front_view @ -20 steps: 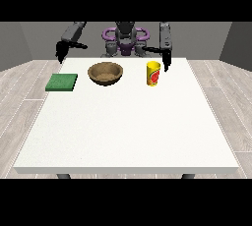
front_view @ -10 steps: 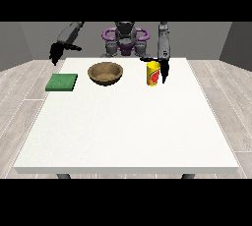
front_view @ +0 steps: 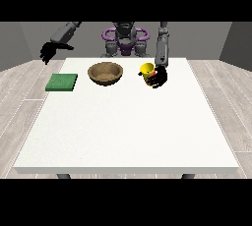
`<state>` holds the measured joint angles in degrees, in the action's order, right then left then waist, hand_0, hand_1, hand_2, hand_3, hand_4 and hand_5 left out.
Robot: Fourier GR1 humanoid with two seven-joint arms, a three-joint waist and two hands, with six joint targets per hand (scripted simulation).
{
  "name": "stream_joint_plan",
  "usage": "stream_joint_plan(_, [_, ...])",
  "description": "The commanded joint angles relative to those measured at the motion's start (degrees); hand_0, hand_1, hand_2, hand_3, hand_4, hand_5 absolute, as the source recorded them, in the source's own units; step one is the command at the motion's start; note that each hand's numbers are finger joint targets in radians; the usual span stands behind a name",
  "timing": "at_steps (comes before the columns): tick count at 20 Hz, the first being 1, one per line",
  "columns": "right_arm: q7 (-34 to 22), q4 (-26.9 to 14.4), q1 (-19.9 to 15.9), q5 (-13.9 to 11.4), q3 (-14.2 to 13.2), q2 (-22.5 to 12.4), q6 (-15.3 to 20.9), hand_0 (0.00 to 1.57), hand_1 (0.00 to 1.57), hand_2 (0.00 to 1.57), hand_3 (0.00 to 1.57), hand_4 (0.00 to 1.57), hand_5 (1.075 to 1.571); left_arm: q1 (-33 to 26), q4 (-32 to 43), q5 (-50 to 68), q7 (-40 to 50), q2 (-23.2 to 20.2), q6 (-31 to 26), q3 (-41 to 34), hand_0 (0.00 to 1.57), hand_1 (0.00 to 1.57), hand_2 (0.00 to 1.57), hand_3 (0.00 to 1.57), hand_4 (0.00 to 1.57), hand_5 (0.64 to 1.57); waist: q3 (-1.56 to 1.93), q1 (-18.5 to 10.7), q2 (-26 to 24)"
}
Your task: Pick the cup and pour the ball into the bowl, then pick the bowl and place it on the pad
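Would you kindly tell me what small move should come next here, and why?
Probably lift the yellow cup and carry it toward the wooden bowl: the hand at the view's right is already curled round it, and the bowl stands beside it, off the green pad.

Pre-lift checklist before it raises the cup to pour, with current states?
1. Hand at the view's right at the yellow cup: ok, fingers wrapped around it.
2. Cup upright on the table: no, tipped toward the view's left.
3. Ball inside the cup: cannot tell.
4. Wooden bowl upright, apart from the cup: ok.
5. Green pad bare, beside the bowl: ok.
6. Hand at the view's left off the table's edge, away from the things: ok.
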<state>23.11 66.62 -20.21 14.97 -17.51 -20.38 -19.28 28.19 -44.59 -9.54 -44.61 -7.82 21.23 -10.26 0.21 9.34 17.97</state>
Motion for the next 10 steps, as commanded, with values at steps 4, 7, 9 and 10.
stream_joint_plan(4, [0.64, -4.35, -0.02, 0.86, -2.56, -3.99, -2.69, 0.0, 0.0, 0.0, 0.0, 0.0, 1.555, 2.31, 4.66, -5.07, 2.08, 1.9, 9.22, 1.82, 1.35, 1.35, 1.57, 1.57, 0.9, 1.507, -0.19, -0.12, -1.69])
stream_joint_plan(7, [-0.99, -11.9, 1.35, 0.32, -3.78, -4.97, -2.27, 0.0, 0.0, 0.0, 0.0, 0.0, 1.557, 0.09, 1.05, -11.32, 10.65, 3.43, 11.16, 8.35, 1.34, 1.34, 1.57, 1.57, 0.97, 1.53, -0.1, -4.26, -10.68])
stream_joint_plan(9, [0.79, -14.3, 3.5, -1.83, -3.11, -4.17, -1.21, 0.0, 0.0, 0.06, 0.0, 0.0, 1.558, 1.27, 0.02, -15.77, 16.44, 2.87, 12.38, 11.68, 1.37, 1.37, 1.57, 1.57, 1.02, 1.532, -0.05, -5.63, -14.07])
stream_joint_plan(10, [-0.96, -14.95, 3.23, -0.6, -3.9, -5.7, -2.59, 0.0, 0.0, 0.0, 0.0, 0.0, 1.558, 2.31, -0.36, -15.97, 18.39, 0.47, 9.72, 11.66, 1.37, 1.37, 1.57, 1.57, 1.02, 1.531, -0.07, -6.52, -16.12])
